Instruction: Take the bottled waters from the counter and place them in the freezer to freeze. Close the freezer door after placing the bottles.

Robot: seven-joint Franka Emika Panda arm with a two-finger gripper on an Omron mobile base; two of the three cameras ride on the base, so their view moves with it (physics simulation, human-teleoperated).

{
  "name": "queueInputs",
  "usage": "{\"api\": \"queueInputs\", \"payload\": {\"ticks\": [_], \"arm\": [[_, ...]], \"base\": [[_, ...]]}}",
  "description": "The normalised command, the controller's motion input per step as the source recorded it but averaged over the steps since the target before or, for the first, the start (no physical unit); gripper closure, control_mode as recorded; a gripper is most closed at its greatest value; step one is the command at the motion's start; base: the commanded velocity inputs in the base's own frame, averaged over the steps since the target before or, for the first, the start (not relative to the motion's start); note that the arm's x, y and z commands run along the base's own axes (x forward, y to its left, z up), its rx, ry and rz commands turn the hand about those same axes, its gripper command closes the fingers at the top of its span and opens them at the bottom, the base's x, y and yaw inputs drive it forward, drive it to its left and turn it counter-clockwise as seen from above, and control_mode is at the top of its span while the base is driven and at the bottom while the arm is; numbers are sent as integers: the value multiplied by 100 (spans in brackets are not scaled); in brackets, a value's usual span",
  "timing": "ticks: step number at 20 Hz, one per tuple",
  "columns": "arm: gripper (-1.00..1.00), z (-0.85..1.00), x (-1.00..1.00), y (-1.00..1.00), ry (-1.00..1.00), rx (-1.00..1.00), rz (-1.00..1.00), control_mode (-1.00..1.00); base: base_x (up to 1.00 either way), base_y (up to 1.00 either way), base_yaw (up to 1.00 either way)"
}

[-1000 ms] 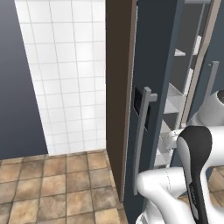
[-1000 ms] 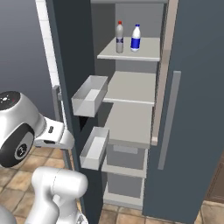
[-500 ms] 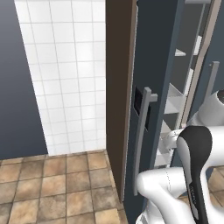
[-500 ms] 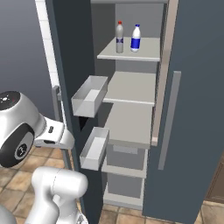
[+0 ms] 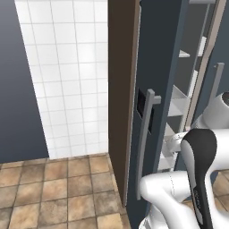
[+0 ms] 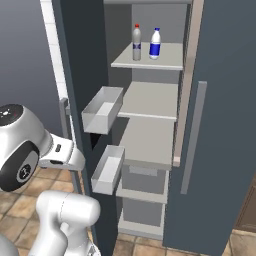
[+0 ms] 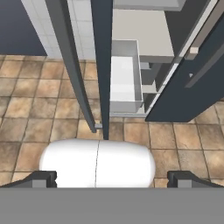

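Observation:
Both bottled waters stand upright on the freezer's top shelf (image 6: 150,60), the red-capped bottle (image 6: 136,43) left of the blue-capped bottle (image 6: 155,43). The freezer door (image 5: 154,67) is swung wide open, showing its dark display (image 5: 142,107) and grey bar handle (image 5: 145,134). Two white bins (image 6: 102,109) hang on its inner side. My gripper (image 7: 111,177) is open and holds nothing. It looks down along the door's edge (image 7: 101,65), with the handle (image 7: 70,65) to the left and a bin (image 7: 124,78) to the right. The counter is out of view.
A brown cupboard panel (image 5: 120,89) stands right behind the open door, with white wall tiles (image 5: 67,76) further left. A second slate door (image 6: 220,125) with a grey bar handle (image 6: 192,140) closes off the right side. Brown floor tiles (image 7: 39,113) lie below.

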Motion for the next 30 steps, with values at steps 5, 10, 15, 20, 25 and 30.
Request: {"api": "queueInputs", "payload": {"ticks": [5,10,15,20,25,30], "arm": [[-100,0,0,1,-1,0,-2,-100],[-100,0,14,47,-5,0,-18,-100],[-100,0,22,43,-10,-2,-24,-100],[-100,1,32,34,-9,-3,-22,-100],[-100,3,49,21,-21,-5,-19,-100],[-100,0,42,0,-16,-16,-30,-100]], "base": [[0,0,0],[0,0,0],[0,0,0],[0,0,0],[0,0,0],[0,0,0]]}}
